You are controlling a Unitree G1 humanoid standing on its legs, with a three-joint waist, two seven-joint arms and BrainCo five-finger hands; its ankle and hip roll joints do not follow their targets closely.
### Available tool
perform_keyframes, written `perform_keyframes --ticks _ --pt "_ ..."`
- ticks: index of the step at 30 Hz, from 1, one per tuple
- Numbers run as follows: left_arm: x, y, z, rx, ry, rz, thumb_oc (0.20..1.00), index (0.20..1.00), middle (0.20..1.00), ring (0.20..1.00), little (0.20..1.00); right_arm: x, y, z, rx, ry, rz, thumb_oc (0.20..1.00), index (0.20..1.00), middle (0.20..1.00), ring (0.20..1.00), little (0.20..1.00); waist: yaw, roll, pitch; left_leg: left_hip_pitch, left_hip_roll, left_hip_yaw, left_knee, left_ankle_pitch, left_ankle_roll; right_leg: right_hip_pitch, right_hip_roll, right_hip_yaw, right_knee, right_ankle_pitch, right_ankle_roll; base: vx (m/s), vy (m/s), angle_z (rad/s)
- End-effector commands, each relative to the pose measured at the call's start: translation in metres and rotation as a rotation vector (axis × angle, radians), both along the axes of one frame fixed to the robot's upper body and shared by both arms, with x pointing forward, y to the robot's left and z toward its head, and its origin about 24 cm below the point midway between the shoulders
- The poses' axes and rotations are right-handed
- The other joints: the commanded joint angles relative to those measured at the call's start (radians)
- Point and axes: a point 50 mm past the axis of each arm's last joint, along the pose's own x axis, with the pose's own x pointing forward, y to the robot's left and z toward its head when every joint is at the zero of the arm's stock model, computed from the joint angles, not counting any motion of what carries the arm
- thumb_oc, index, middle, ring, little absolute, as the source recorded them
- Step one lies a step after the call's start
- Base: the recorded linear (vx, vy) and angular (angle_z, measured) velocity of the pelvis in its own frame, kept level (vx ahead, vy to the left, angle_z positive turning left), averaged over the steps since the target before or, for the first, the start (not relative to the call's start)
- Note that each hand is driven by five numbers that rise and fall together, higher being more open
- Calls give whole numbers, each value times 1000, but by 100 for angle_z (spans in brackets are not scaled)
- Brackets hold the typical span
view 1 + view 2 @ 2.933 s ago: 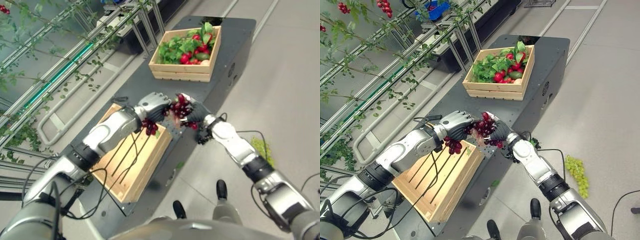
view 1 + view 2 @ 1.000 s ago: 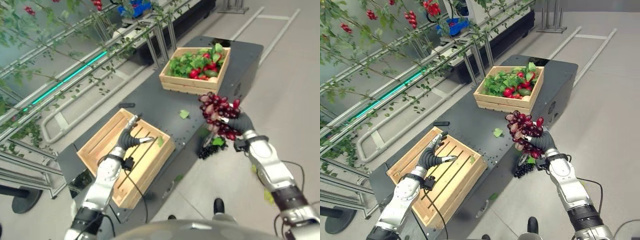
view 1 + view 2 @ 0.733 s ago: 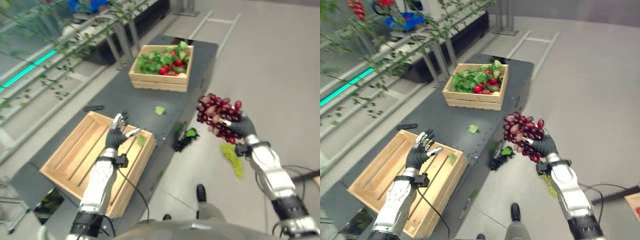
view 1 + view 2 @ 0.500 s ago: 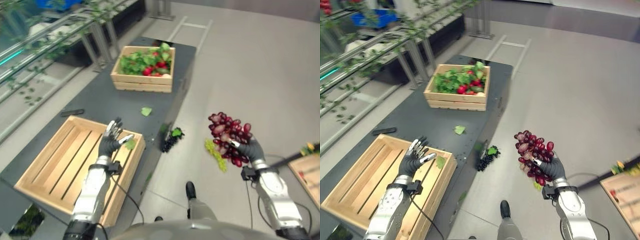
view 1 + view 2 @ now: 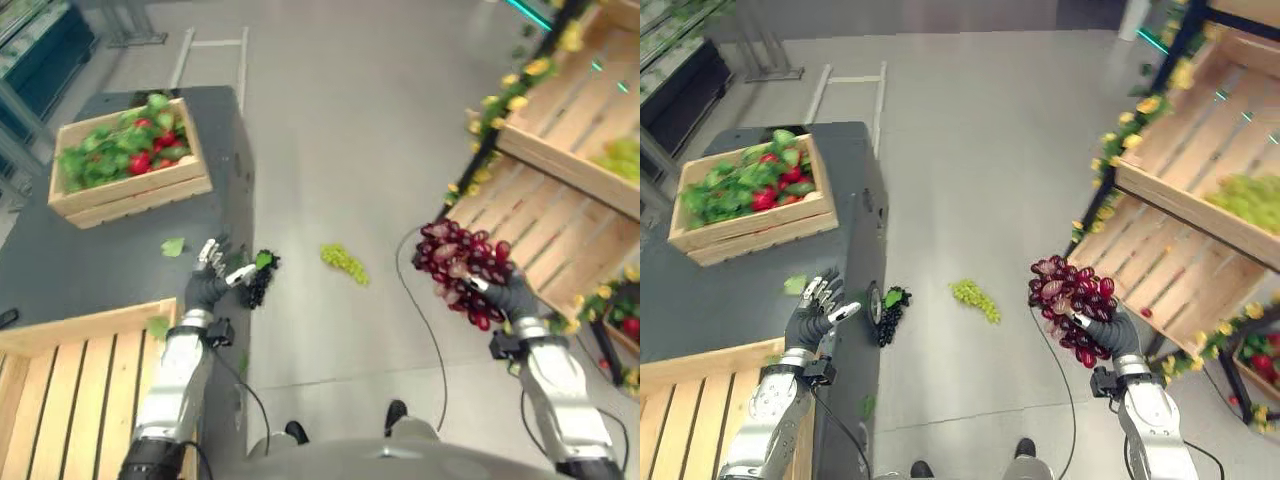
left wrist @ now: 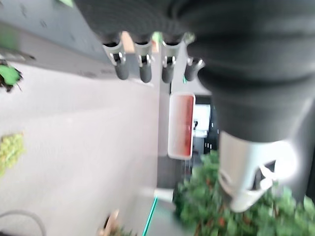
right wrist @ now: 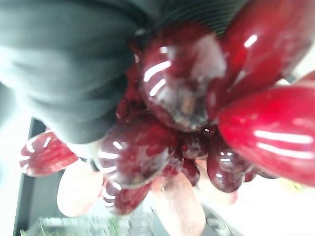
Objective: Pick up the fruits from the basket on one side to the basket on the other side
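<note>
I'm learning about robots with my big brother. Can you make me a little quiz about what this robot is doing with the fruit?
1. True or false: the right hand holds the red grapes.
2. Which fruit lies on the floor between the dark table and the robot's right hand?
A. a banana
B. a bunch of green grapes
C. an orange
3. Fill in: the left hand is ____, its fingers spread and holding nothing.

Key: 1 true. 2 B. 3 open.
</note>
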Motion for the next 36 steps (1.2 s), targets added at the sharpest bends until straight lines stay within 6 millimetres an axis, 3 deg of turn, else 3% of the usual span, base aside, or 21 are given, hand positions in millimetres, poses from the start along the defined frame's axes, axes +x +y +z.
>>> perform_keyframes --ticks 1,2,4,7,8,9,10,11,12,15,16,18,19,20,23,27,29,31,33,34,36 --pt "4 4 34 30 -171 8 1000 1000 1000 1000 1000 -1 3 34 13 -200 2 200 200 200 200 200 7 -76 -59 -20 -53 -29 27 -18 -18 127 -138 -55 14 26 92 41 -326 -124" --pt "3 4 33 12 -168 9 1000 1000 1000 1000 1000 -3 1 34 7 -196 1 200 200 200 200 200 -10 -78 -63 -20 -23 -20 44 -10 -26 116 -107 3 -8 -12 78 37 -210 -98" --pt "2 4 29 -1 -157 16 1000 1000 1000 1000 1000 -3 1 34 8 -193 -1 200 200 200 200 200 -12 -76 -69 -15 1 -16 62 -15 -36 119 -77 27 -24 -43 59 87 -369 -80" --pt "3 5 31 -41 -175 33 1000 1000 1000 1000 1000 2 1 44 0 -232 10 200 200 200 200 200 -24 -72 -43 -49 87 -45 257 -36 -74 115 -9 113 -54 -93 16 105 -434 -71" --pt "2 3 30 -61 -174 34 1000 1000 1000 1000 1000 3 0 45 6 -234 20 200 200 200 200 200 -18 -70 -16 -92 138 -110 402 45 -112 136 47 175 -72 -122 -20 84 -351 -111" --pt "2 1 28 -80 -170 33 1000 1000 1000 1000 1000 3 -1 46 -12 -231 18 200 200 200 200 200 -3 -65 1 -125 152 -182 481 76 -130 148 72 201 -84 -125 -41 22 -403 -117" --pt "1 -1 26 -99 -167 40 1000 1000 1000 1000 1000 4 -2 47 -29 -234 20 200 200 200 200 200 4 -67 14 -161 97 -261 523 83 -106 143 83 233 -99 -110 -62 -50 -170 -107" --pt "1 -1 26 -99 -167 41 1000 1000 1000 1000 1000 4 -2 47 -29 -234 20 200 200 200 200 200 2 -66 14 -164 96 -263 525 82 -105 142 83 231 -100 -109 -61 -4 -135 -128" --pt "0 -5 24 -114 -161 25 1000 1000 1000 1000 1000 7 -1 51 -45 -245 35 200 200 200 200 200 24 -64 22 -227 -6 -367 518 58 -90 162 97 281 -124 -106 -64 103 -98 -120" --pt "-1 -5 22 -118 -151 31 1000 1000 1000 1000 1000 6 -4 53 -42 -254 27 200 200 200 200 200 27 -63 22 -267 -17 -376 479 65 -75 177 106 310 -134 -110 -70 114 -54 -81" --pt "0 -7 19 -130 -140 32 1000 1000 1000 1000 1000 5 -6 56 -53 -266 21 200 200 200 200 200 33 -55 21 -301 -55 -403 401 45 -58 199 116 333 -137 -124 -72 242 10 -54" --pt "0 -12 15 -136 -126 24 1000 1000 1000 1000 1000 6 -6 59 -65 -280 25 200 200 200 200 200 51 -36 21 -336 -122 -443 255 113 -56 221 150 367 -149 -129 -73 218 44 -58" --pt "0 -12 15 -137 -126 24 1000 1000 1000 1000 1000 6 -6 59 -66 -280 25 200 200 200 200 200 51 -36 20 -333 -124 -443 243 123 -55 218 149 367 -151 -125 -73 228 13 -78" --pt "0 -15 12 -139 -113 10 1000 1000 1000 1000 1000 7 -5 61 -69 -290 37 200 200 200 200 200 62 -17 18 -328 -146 -461 111 199 -69 238 188 392 -165 -132 -77 212 6 -57" --pt "4 -19 12 -132 -112 -3 1000 1000 1000 1000 1000 10 -7 67 -87 -315 20 200 200 200 200 200 59 -6 14 -348 -140 -423 24 256 -92 280 203 415 -192 -145 -78 216 49 -61" --pt "4 -19 7 -136 -92 6 1000 1000 1000 1000 1000 11 -4 73 -97 -346 24 200 200 200 200 200 58 -9 -10 -304 -123 -421 42 234 -63 311 182 428 -176 -184 -67 244 143 -28" --pt "6 -20 5 -127 -78 0 1000 1000 1000 1000 1000 9 -3 75 -90 -358 26 200 200 200 200 200 46 -26 -50 -220 -146 -382 -15 187 -24 291 132 397 -48 -240 -36 277 216 20" --pt "7 -20 6 -113 -77 -1 1000 1000 1000 1000 1000 9 -2 76 -85 -365 33 200 200 200 200 200 49 -27 -57 -206 -144 -369 -25 179 -11 254 121 393 24 -238 -25 137 132 -5" --pt "10 -20 6 -102 -69 -7 1000 1000 1000 1000 1000 13 3 81 -85 -385 47 200 200 200 200 200 44 -31 -57 -174 -157 -370 -34 159 8 181 98 379 194 -207 -2 159 208 -29" --pt "13 -21 9 -72 -71 -28 1000 1000 1000 1000 1000 14 6 84 -84 -399 61 200 200 200 200 200 21 -17 -25 -134 -155 -387 -51 153 25 58 107 390 381 -156 -2 60 228 -3" --pt "15 -22 11 -69 -81 -24 1000 1000 1000 1000 1000 16 10 87 -84 -415 78 200 200 200 200 200 9 -10 -9 -110 -156 -387 -66 147 25 -8 77 368 422 -153 -2 8 137 13"
